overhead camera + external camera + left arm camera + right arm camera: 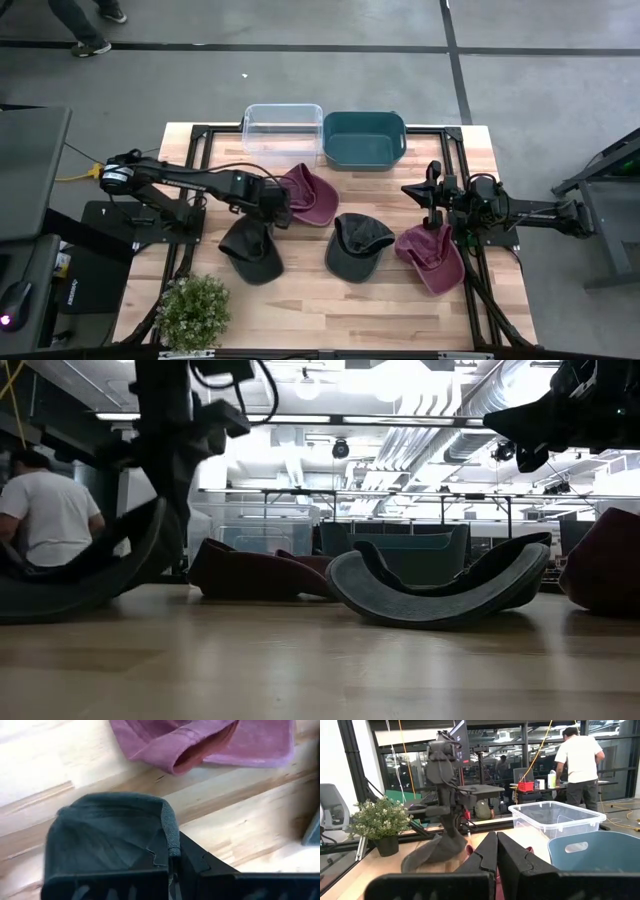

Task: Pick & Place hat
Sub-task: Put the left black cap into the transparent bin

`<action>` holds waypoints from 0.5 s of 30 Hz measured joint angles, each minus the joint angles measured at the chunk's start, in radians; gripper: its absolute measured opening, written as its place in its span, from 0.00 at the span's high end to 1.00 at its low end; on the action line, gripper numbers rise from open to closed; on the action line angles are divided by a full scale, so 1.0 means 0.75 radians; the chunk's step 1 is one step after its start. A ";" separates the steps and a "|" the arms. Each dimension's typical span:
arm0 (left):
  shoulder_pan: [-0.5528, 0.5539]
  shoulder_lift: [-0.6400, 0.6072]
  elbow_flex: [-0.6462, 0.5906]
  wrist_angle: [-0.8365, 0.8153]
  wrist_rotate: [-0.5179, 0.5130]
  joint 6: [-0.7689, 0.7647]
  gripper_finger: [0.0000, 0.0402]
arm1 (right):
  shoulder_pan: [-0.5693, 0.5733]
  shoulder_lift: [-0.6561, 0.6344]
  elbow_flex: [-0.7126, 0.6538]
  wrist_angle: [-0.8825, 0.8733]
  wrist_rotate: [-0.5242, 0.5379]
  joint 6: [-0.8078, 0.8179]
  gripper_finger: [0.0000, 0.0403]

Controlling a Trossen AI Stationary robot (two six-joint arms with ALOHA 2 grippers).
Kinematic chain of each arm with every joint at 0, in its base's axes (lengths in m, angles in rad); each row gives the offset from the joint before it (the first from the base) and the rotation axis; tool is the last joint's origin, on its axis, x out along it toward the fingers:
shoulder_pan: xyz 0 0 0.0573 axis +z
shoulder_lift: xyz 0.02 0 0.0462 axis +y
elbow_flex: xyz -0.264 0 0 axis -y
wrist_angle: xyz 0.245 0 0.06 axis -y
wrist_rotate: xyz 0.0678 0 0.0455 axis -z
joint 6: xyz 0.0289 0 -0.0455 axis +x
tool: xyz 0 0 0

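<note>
**A:** so what's the left gripper [268,215] doing? From above it sits over the near-left part of the table [300,300], at the top edge of the dark cap [252,250].

**B:** It's clamped on that cap. The left wrist view shows the fingers [172,870] pinched tight with a fold of dark fabric [107,832] between them. In the low view the cap [90,575] hangs off the gripper with one edge pulled up and the rest sagging onto the wood.

**A:** Which way does it run?

**B:** From above its long axis goes from the gripper toward the near edge, with the wide end nearest the plant [193,312].

**A:** And the right gripper [432,192]?

**B:** Fingers fully together, nothing in them. It hangs over the right side of the table, just behind the right maroon cap [432,255], not touching it.

**A:** Anything one view gets that the others don't?

**B:** Only the top view shows all four from above: the left maroon cap [308,195] just beside the left gripper, the grey cap [358,245] mid-table, plus the clear bin [283,128] and teal bin [364,138] side by side at the far edge. The right wrist view catches the left arm holding the dark cap up, and a person [579,762] in a white shirt in the room beyond.
</note>
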 joint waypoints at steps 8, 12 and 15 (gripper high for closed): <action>-0.117 0.000 0.157 -0.151 -0.141 -0.035 1.00 | 0.000 -0.001 0.000 0.000 0.000 0.000 1.00; -0.162 0.000 0.239 -0.271 -0.217 -0.062 1.00 | 0.000 -0.001 0.000 0.000 0.000 0.000 1.00; -0.193 0.000 0.292 -0.364 -0.273 -0.071 1.00 | 0.000 -0.001 0.000 0.000 0.000 0.000 1.00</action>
